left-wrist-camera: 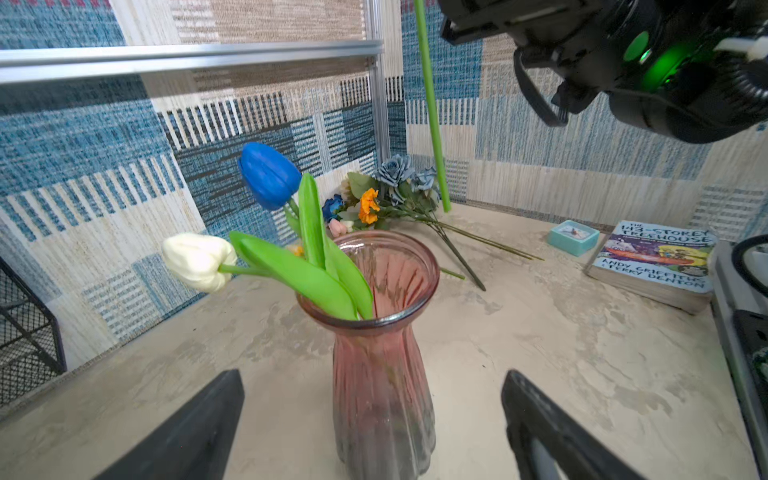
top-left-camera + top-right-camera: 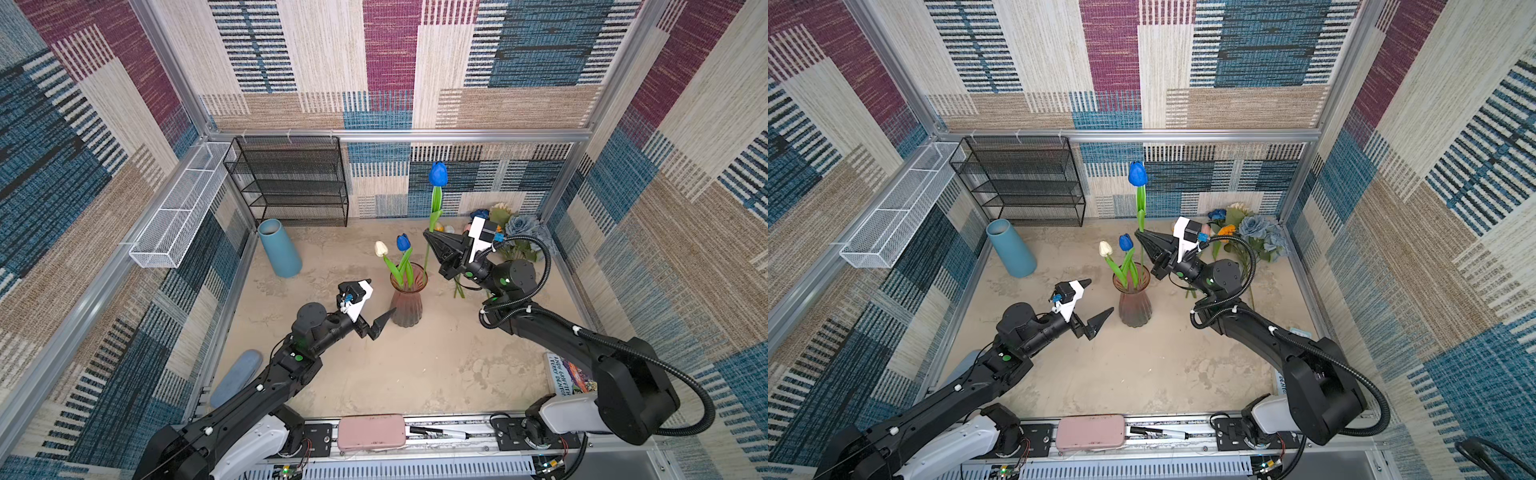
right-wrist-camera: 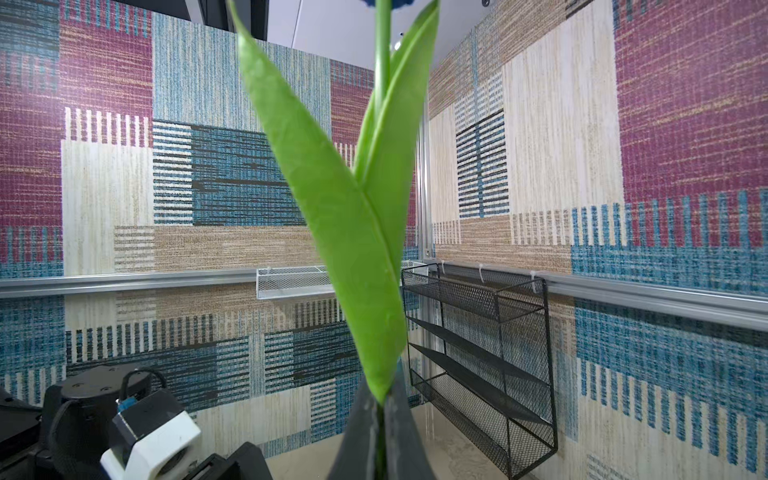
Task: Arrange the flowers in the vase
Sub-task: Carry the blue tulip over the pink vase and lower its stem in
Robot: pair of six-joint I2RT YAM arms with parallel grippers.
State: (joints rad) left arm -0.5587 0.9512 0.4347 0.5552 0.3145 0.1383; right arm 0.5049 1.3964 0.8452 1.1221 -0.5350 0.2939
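Left tool (image 2: 1100, 296) is waiting nearest the front of the bench (image 2: 374, 374), its jaws spread wide and empty, pointing at the pink vase (image 2: 407, 309). In the left wrist view its fingers (image 1: 199, 428) are flanking the vase's lower body without touching it.

Just beyond, the vase is standing upright and already carrying a white tulip (image 2: 381, 248) and a short blue tulip (image 2: 402, 242). Both are leaning toward the left arm's side, so the right half of the mouth is lying free.

Behind that rim, the right tool (image 2: 430, 236) is pinching the tall blue tulip (image 2: 438, 173) between closed jaws, just below its leaves. The tulip's long axis is running nearly upright, head up, foot down. In the left wrist view the stem's foot (image 1: 444, 203) is hanging past the rim on the far, right-arm side, outside the mouth.

By my reading the right arm is the one placed to act. It is needing to bring the foot back toward the left tool, over the free half, before lowering.

Farthest off, the remaining flowers (image 2: 517, 228) are lying heaped in the back right corner.
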